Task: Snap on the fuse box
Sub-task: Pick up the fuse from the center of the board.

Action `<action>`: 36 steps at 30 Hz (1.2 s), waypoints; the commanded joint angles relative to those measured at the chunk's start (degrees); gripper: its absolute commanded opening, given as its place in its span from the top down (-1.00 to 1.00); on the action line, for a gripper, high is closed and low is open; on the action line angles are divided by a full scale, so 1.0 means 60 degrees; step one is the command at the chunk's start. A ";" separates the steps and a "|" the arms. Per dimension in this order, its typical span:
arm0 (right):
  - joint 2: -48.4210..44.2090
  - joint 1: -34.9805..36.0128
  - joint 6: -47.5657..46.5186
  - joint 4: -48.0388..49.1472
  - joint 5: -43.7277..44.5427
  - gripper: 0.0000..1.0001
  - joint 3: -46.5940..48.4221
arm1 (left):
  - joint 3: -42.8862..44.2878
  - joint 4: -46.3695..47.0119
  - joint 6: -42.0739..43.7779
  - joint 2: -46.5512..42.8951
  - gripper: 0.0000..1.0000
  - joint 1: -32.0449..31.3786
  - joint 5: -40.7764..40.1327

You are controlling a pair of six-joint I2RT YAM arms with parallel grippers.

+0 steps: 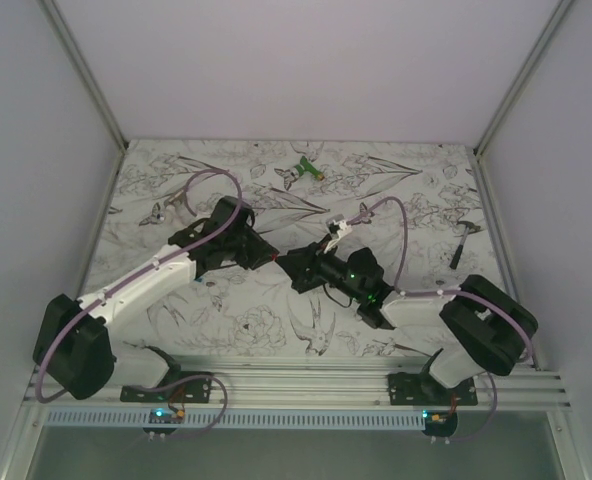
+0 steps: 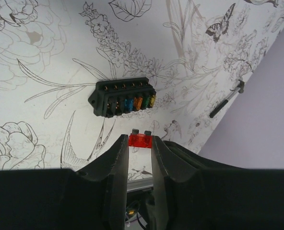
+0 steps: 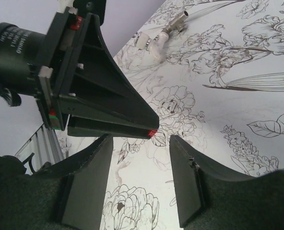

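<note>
The fuse box is a black oblong block with a row of coloured fuses in it. It lies on the flower-print table ahead of my left gripper; in the top view the arms hide it. My left gripper is shut on a small red fuse, pinched at the very fingertips with its prongs pointing at the box. My right gripper is open and faces the left one tip to tip at the table's middle. The red fuse shows just beyond the gap between the right fingers, apart from them.
A green-and-white gadget lies at the back of the table. A small dark hammer-like tool rests near the right wall, also seen to the right of the box. Walls close in both sides; a metal rail runs along the near edge.
</note>
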 commanded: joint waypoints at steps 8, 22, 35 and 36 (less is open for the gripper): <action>0.1011 0.0243 0.0220 0.1903 0.0518 0.05 0.0217 | 0.0197 0.0068 -0.0706 -0.0524 0.75 0.0033 0.0349; 0.1050 0.0243 0.0157 0.2160 0.1011 0.41 0.0357 | 0.0209 0.0368 -0.0939 -0.0524 0.78 -0.0162 0.0834; 0.0470 0.0235 -0.0613 0.0148 0.0568 1.00 0.0732 | -0.0059 0.0378 -0.0763 -0.0524 0.64 -0.0190 0.0584; 0.0349 0.0229 -0.0699 -0.0193 0.0516 1.00 0.0761 | -0.0084 0.0376 -0.0683 -0.0528 0.62 -0.0167 0.0559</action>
